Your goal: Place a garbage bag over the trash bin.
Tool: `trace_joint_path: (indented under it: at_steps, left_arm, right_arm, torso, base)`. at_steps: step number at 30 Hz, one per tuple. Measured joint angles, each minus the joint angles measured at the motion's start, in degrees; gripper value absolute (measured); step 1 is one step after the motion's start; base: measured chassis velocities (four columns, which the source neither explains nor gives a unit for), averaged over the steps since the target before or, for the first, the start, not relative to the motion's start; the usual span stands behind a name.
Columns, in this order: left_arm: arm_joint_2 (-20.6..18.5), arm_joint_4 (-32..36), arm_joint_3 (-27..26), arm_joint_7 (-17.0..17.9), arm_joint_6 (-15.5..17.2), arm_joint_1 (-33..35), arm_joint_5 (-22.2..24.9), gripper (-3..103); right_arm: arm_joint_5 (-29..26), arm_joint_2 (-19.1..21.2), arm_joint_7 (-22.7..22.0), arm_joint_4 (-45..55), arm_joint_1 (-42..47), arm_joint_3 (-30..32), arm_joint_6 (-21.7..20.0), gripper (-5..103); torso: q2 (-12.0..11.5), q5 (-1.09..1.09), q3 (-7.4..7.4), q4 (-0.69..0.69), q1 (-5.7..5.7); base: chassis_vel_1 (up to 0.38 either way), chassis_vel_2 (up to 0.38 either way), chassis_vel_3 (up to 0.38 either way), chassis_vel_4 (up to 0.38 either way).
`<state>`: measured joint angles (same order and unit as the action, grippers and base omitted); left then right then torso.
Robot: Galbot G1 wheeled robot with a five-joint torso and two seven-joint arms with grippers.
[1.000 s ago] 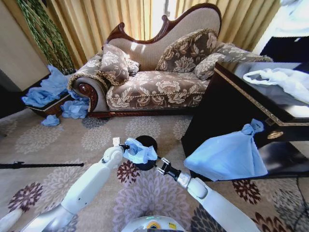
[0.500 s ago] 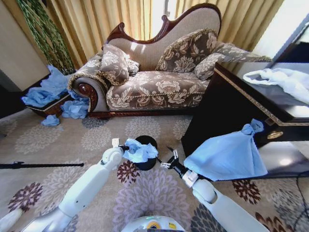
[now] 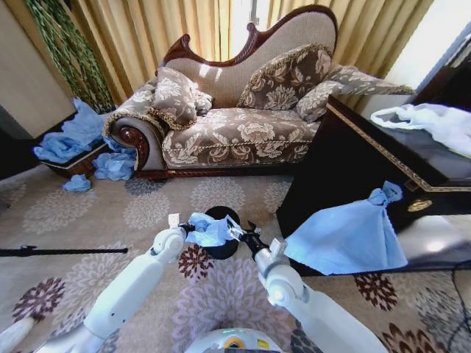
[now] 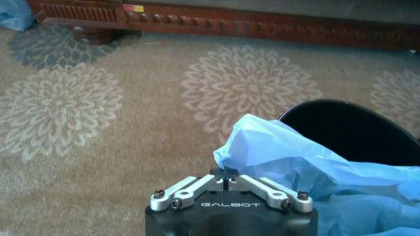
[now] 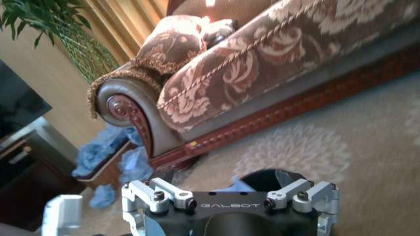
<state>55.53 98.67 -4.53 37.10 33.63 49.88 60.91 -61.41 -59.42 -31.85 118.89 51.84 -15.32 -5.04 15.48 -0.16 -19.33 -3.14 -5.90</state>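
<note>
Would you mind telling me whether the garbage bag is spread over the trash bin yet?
Not yet. The garbage bag is bunched, pinched by the left gripper at the trash bin rim, whose mouth looks mostly uncovered.

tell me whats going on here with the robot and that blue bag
The robot is working on lining the small black trash bin on the carpet. Its left end effector is shut on the crumpled light-blue garbage bag, holding it over the bin's rim. The right end effector is open, right beside the bag at the bin, not gripping it. The bag is bunched up, not yet spread over the opening.
</note>
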Motion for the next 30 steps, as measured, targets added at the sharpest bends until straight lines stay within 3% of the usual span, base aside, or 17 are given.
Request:
trace_joint_path:
  at_steps: [5,11,20,30]
  left_arm:
    - [0.15,-0.08,0.0,-0.1,-0.02,0.03,-0.31,0]
    - [0.37,-0.58,0.13,-0.17,-0.04,-0.2,-0.53,0]
    - [0.73,-0.75,0.56,-0.17,-0.05,-0.66,-0.55,0]
    - [0.81,-0.84,0.44,-0.17,-0.05,-0.71,-0.55,0]
  right_arm:
    - [-4.27,0.66,-1.72,3.29,-0.91,-0.33,-1.28,100]
    - [-7.34,0.37,-0.16,3.74,-2.66,-0.93,-1.78,100]
    - [-13.03,-4.07,-2.25,-0.33,-6.72,-4.64,-1.81,98]
    - [-14.02,-6.67,-2.19,-5.58,-7.68,-5.18,-1.96,96]
  torso:
    - [0.0,0.0,0.0,-0.02,0.0]
    - [0.0,0.0,0.0,-0.02,0.0]
    - [0.0,0.0,0.0,-0.01,0.0]
    - [0.0,0.0,0.0,-0.01,0.0]
  base:
    - [0.0,0.0,0.0,0.0]
    - [0.0,0.0,0.0,0.0]
    - [0.0,0.0,0.0,0.0]
    - [0.0,0.0,0.0,0.0]
